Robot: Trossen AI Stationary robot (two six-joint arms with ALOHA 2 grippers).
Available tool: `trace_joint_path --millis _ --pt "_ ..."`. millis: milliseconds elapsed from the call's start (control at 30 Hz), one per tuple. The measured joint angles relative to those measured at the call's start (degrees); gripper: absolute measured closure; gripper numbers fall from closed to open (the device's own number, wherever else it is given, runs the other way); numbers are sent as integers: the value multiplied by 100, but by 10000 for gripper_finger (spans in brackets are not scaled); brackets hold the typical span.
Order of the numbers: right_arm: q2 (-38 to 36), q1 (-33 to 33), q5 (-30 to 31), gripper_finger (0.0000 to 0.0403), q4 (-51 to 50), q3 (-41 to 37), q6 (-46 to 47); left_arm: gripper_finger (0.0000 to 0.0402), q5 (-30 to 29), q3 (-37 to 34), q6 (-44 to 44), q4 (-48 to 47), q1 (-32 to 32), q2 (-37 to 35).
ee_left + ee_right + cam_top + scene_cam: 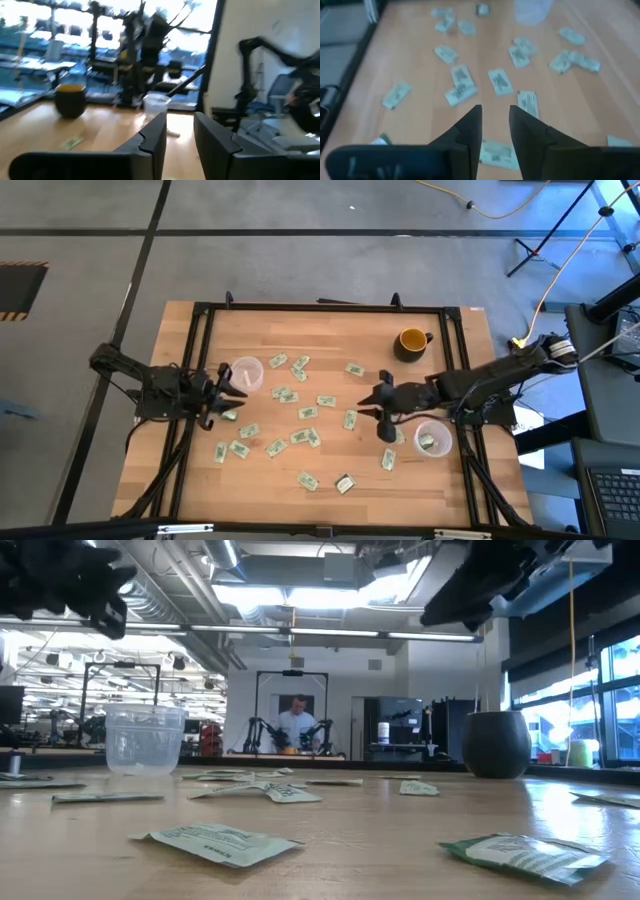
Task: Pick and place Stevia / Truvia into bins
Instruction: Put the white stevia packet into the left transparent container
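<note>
The left gripper (228, 393) stood at the table's left edge, just beside the left bin (246, 374), a clear cup standing upright. In the left wrist view its two dark fingers (152, 137) stood slightly parted with a narrow gap between them and nothing in that gap.

The wooden table (330, 330) carried the Stevia packets (305, 413), pale green and white, scattered flat across its middle from the left bin toward the front edge. A dark mug with a yellow-orange inside (411, 341) stood near the far right corner, apart from the packets.

The right gripper (384, 412) hung above the table right of centre, just beside the right bin (432, 439). The right bin held at least one packet. In the right wrist view the fingers (470, 130) were slightly parted, empty, and pointed down over loose packets (500, 81) on the wood.

In the low view a person (297, 720) sat well beyond the table.
</note>
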Motion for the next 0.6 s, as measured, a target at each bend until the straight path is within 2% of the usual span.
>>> trace_joint_path --millis 133,333,467,600 --pt "-302 -4 19 302 672 -441 -81 282 210 82 249 409 2 470" --pt "-495 -102 22 302 801 -592 -81 266 488 809 218 129 -100 1628" --pt "-497 -163 22 302 797 -594 -84 265 479 1653 -173 -1031 -432 2743" --pt "-497 -200 22 302 791 -594 -169 272 239 2692 -1614 -3141 -781 3876"
